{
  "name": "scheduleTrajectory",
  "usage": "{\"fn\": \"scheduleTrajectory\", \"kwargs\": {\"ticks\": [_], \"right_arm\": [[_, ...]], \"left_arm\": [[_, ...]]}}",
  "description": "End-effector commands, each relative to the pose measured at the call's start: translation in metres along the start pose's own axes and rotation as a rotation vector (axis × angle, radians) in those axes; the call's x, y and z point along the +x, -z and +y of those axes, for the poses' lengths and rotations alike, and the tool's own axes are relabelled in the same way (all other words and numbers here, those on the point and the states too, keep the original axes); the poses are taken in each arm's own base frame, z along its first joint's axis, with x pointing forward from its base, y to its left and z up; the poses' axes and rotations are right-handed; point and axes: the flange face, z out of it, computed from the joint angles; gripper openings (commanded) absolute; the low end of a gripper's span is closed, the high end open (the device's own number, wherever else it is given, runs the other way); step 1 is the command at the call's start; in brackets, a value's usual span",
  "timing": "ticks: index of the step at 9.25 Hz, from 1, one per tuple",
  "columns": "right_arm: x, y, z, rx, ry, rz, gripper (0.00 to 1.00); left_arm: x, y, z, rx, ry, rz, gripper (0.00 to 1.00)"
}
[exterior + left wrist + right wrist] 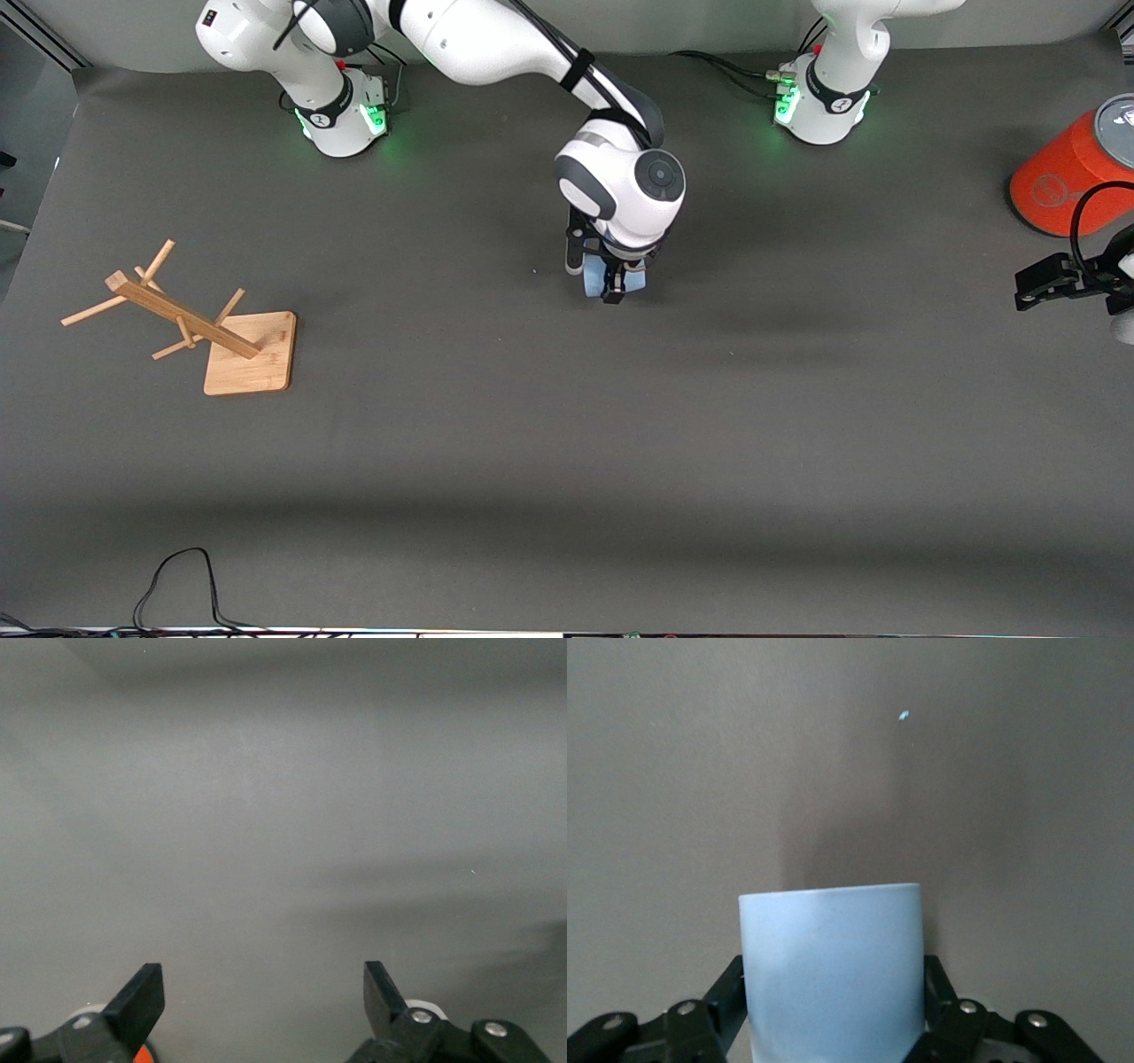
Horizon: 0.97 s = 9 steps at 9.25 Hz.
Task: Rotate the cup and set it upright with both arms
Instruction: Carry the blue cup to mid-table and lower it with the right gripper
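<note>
Right wrist view: right tool [833,1014] clamped on cup [831,966] mid-bench [567,461], pinched across its sides, probably for rotating. Left tool [264,997] wide, empty, waiting beside orange cylinder [1059,182] at 3 o'clock.

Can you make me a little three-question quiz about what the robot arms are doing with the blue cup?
1. True or false: the right claw is shut on the pale blue cup.
2. The wooden rack lies toward which arm's end of the table? A) the left arm's B) the right arm's
3. Fill in: the left claw waits open by the ______ cylinder.

Key: 1 true; 2 B; 3 orange.
</note>
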Motion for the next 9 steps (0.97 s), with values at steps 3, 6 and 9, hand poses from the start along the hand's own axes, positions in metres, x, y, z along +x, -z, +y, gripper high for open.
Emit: {"fn": "scheduleTrajectory", "kwargs": {"ticks": [3, 6, 9], "right_arm": [[-0.020, -0.024, 0.009, 0.050, -0.031, 0.004, 0.77], [-0.019, -0.029, 0.009, 0.053, -0.027, 0.013, 1.00], [-0.016, -0.014, 0.003, 0.061, -0.018, -0.003, 1.00]], "left_arm": [[0.001, 0.004, 0.003, 0.000, 0.002, -0.006, 1.00], [0.001, 0.004, 0.005, 0.000, -0.004, -0.006, 1.00], [0.001, 0.004, 0.006, 0.000, -0.009, -0.006, 1.00]]}}
